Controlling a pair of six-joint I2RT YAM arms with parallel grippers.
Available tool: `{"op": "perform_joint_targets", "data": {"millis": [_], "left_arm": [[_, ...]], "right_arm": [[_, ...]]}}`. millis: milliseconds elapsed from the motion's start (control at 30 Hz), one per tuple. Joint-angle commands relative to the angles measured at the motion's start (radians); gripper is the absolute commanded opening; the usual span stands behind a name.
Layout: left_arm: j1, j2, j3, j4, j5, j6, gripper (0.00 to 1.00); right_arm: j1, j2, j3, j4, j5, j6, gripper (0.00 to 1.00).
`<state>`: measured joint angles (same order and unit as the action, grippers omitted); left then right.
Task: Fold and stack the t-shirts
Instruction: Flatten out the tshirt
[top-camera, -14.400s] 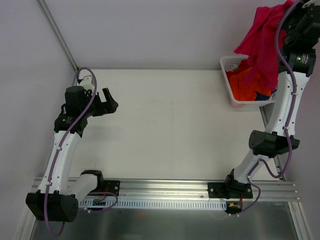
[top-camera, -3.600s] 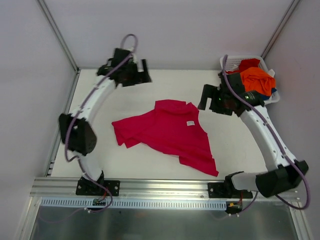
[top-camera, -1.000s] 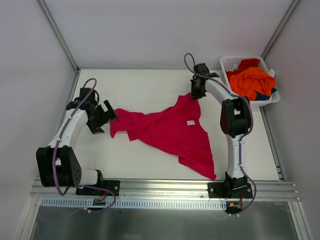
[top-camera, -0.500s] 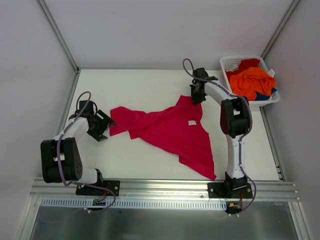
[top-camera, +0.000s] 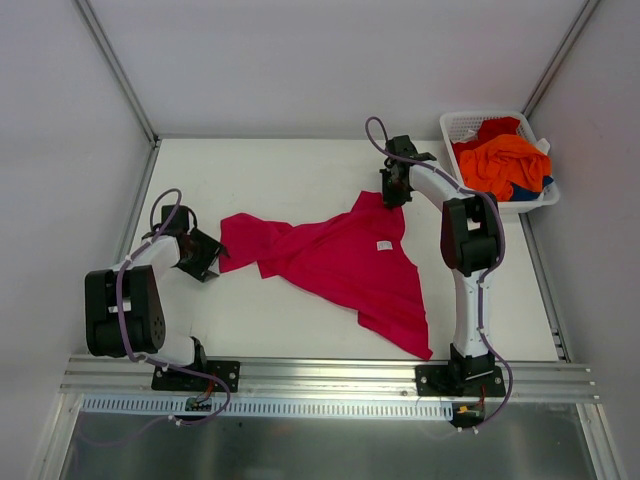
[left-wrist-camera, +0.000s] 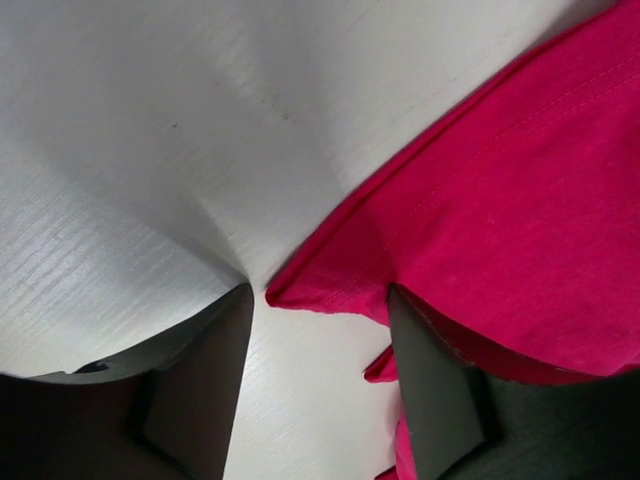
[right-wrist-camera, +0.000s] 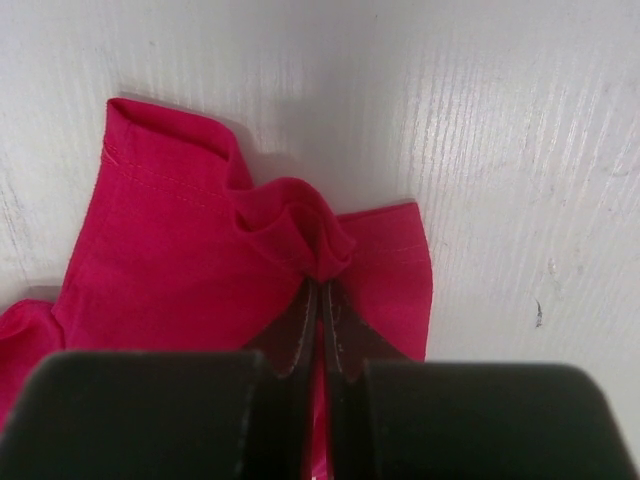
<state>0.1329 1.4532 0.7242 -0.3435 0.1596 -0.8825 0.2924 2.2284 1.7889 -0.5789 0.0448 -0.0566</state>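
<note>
A magenta-pink t-shirt (top-camera: 340, 258) with a small white label (top-camera: 381, 245) lies crumpled and spread in the middle of the table. My left gripper (top-camera: 212, 255) is open at the shirt's left edge. In the left wrist view a corner of the cloth (left-wrist-camera: 480, 230) lies between the open fingers of the left gripper (left-wrist-camera: 320, 345). My right gripper (top-camera: 391, 194) is shut on the shirt's far edge. In the right wrist view the right gripper (right-wrist-camera: 321, 290) pinches a bunched fold of the cloth (right-wrist-camera: 190, 250).
A white slotted basket (top-camera: 462, 128) stands at the far right and holds an orange shirt (top-camera: 505, 160), a red one (top-camera: 490, 130) and a bit of blue cloth (top-camera: 541, 184). Walls close in the left, far and right sides.
My left gripper has moved down and toward the shirt's left edge, which now lies between its fingers. My right gripper has stayed shut on the far edge.
</note>
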Motion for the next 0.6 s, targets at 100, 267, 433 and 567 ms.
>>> {"op": "perform_joint_targets", "data": {"millis": [100, 267, 433, 567], "left_arm": [[0.01, -0.004, -0.04, 0.02, -0.022, -0.021, 0.51], [0.014, -0.034, -0.058, 0.04, -0.014, -0.012, 0.51], [0.02, -0.118, -0.087, 0.041, -0.008, 0.004, 0.52], [0.027, -0.117, -0.109, 0.041, -0.011, 0.008, 0.51]], "right_arm": [[0.002, -0.033, 0.029, -0.012, -0.01, 0.004, 0.0], [0.002, -0.029, 0.033, -0.012, -0.011, 0.009, 0.01], [0.002, -0.024, 0.035, -0.012, -0.014, 0.02, 0.0], [0.002, -0.023, 0.035, -0.012, -0.008, 0.021, 0.0]]}}
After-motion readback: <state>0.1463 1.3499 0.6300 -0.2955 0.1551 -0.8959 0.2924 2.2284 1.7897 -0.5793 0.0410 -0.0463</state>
